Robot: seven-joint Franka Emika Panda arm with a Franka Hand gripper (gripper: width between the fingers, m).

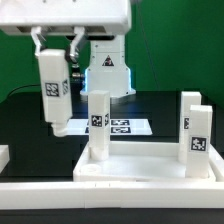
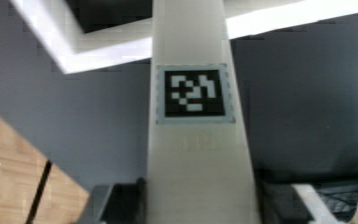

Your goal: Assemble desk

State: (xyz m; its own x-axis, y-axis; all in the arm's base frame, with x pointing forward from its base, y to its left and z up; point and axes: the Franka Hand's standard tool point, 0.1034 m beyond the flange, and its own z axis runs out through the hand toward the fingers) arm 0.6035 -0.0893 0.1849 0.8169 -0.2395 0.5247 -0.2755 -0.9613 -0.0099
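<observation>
The desk top (image 1: 140, 168) lies flat at the front of the black table (image 1: 20, 110), rim up so that its corner sockets face the ceiling and can take legs from above. One leg (image 1: 99, 125) already stands upright in it toward the exterior view's left, and two more (image 1: 196, 140) stand close together at the exterior view's right. A fourth leg (image 1: 53, 95) hangs in the air above the table, beside the top and off to the exterior view's left, its lower end well above the table surface. The gripper (image 1: 55, 48) is clamped on that leg's upper end, fingers pressed against opposite faces, which keeps the post close to vertical, as it must be to drop into a socket. In the wrist view the held leg (image 2: 194, 110) runs straight away from the camera, its tag facing the lens, with a white rimmed corner, probably the desk top (image 2: 105, 45), beyond it. The marker board (image 1: 125, 126) lies flat behind the top.
</observation>
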